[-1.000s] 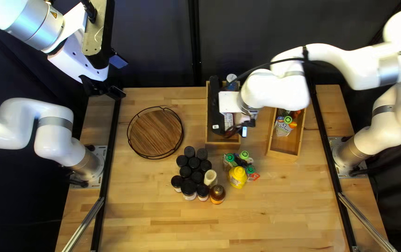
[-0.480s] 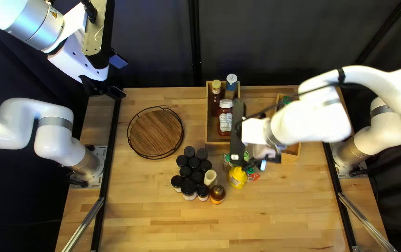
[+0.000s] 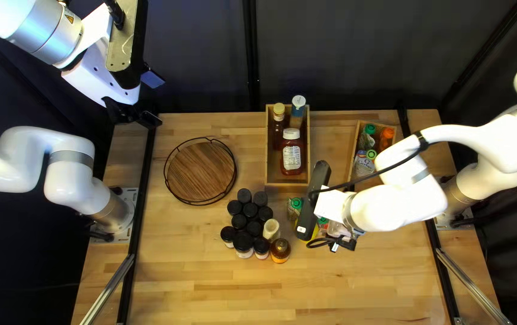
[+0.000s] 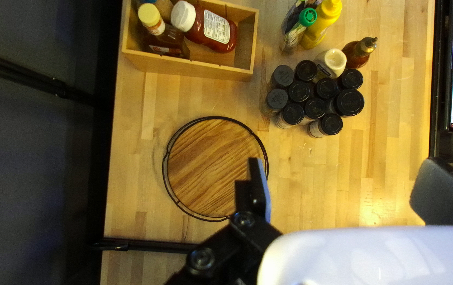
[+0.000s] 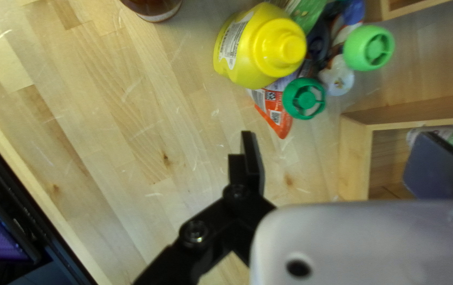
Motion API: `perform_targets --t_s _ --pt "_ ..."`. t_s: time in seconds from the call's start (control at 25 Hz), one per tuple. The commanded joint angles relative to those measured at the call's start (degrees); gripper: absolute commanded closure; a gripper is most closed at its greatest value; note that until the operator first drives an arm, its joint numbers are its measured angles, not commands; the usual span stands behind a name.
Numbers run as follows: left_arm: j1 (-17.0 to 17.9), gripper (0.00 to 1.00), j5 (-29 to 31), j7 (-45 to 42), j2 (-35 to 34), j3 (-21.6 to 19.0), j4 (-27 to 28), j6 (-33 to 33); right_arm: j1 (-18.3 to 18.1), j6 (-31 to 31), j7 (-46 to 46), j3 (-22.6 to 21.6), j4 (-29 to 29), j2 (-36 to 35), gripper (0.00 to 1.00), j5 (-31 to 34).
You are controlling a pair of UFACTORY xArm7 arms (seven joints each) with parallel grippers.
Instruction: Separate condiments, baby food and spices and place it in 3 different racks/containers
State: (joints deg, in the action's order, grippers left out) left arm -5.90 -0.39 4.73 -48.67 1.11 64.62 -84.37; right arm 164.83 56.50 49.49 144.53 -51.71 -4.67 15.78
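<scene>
A bright yellow plastic squeeze bottle point(image 5: 260, 50) stands on the wooden table beside soft baby-food pouches with green caps point(image 5: 304, 98), near my right gripper point(image 3: 330, 206). My right fingers are spread, released. Nearby, an amber bottle point(image 3: 280, 250) and a cream-coloured bottle point(image 3: 271, 229) adjoin a cluster of black-lidded spice jars point(image 3: 250, 209). Toward my right arm's base, a narrow light-wood box point(image 3: 352, 157) holds green-capped pouches and an orange-capped item point(image 3: 386, 133). A second light-wood box point(image 3: 279, 179) holds a red ketchup bottle point(image 3: 291, 157) with a white cap, a yellow-capped dark bottle point(image 3: 278, 123) and a white-lidded blue bottle point(image 3: 297, 111). My left gripper point(image 3: 150, 99), also released with fingers wide, hangs near a round wooden tray point(image 3: 201, 171) rimmed in black wire.
</scene>
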Motion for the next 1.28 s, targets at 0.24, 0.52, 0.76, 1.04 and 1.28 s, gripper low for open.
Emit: perform_targets --t_s 0.24,0.52,0.76,1.04,1.28 --pt "0.0 0.0 0.0 0.0 0.0 0.0 0.0 0.0 -1.67 -2.83 -0.3 1.5 -0.15 5.82 0.0 2.66" --pt "0.0 0.0 0.0 0.0 0.0 0.0 0.0 0.0 -2.14 -2.55 -2.26 1.92 -1.19 7.11 0.72 2.53" --pt "0.0 0.0 0.0 0.0 0.0 0.0 0.0 0.0 -2.17 -2.35 -2.88 1.89 -1.29 6.9 0.99 2.12" --pt "0.0 0.0 0.0 0.0 0.0 0.0 0.0 0.0 -0.6 2.56 -5.92 1.31 -0.44 -2.31 1.0 -3.44" --pt "0.0 0.0 0.0 0.0 0.0 0.0 0.0 0.0 1.2 8.22 -9.91 4.39 2.97 -15.01 1.0 -8.5"
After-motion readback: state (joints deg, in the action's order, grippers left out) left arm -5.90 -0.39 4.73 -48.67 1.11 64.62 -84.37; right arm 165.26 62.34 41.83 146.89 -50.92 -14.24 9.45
